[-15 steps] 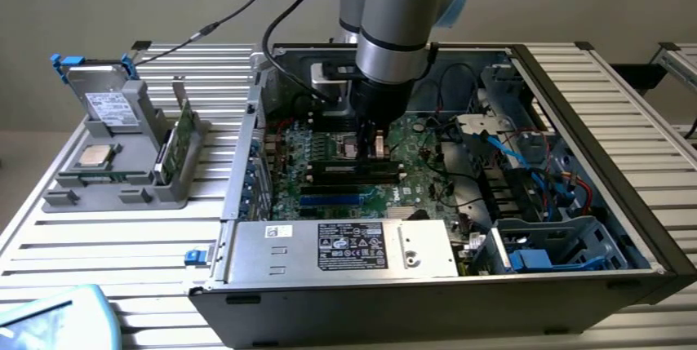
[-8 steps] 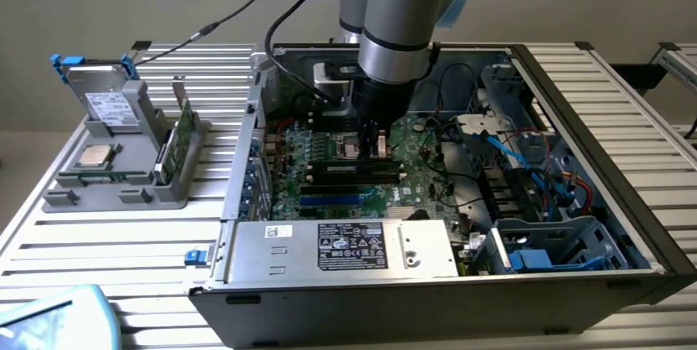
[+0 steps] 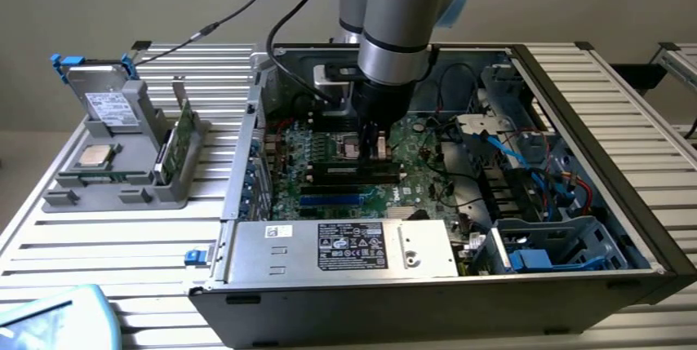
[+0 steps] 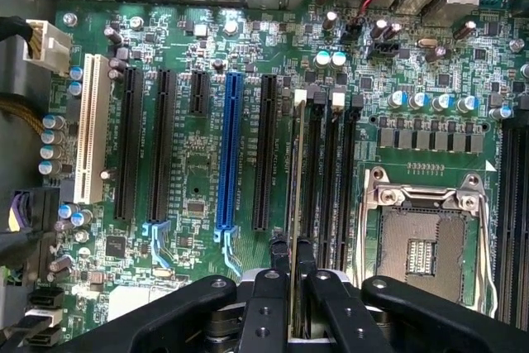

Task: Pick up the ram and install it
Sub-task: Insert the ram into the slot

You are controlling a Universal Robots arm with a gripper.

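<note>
Hand (image 4: 293, 295) low inside the computer case (image 3: 436, 305), fingers (image 4: 264, 287) clamped on the ram (image 4: 295, 179), which is held edge-on straight out from it. Ram over the black memory slots (image 4: 331, 188). Processor socket (image 4: 421, 237) just beside. Motherboard (image 4: 190, 163) beneath.

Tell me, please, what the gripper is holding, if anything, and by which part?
The gripper is shut on the ram, pinching its two flat faces at the upper long edge, over the memory slots.
</note>
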